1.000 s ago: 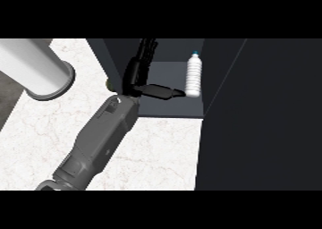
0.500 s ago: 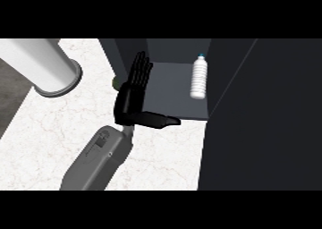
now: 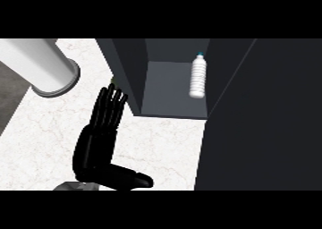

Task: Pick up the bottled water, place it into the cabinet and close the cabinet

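The bottled water (image 3: pixel 198 76) stood inside the cabinet (image 3: pixel 173 96), on its grey floor near the right-hand wall, cap up; no label or writing could be read on it. The cabinet's dark door (image 3: pixel 266 116) stood open, filling the view's right side. On the white marble counter (image 3: pixel 163 143) just outside the opening, one black hand (image 3: pixel 101 134) held its fingers straight and empty, thumb out sideways; which hand could not be told. A pale cylinder (image 3: pixel 38 65) stood well apart, upper left.
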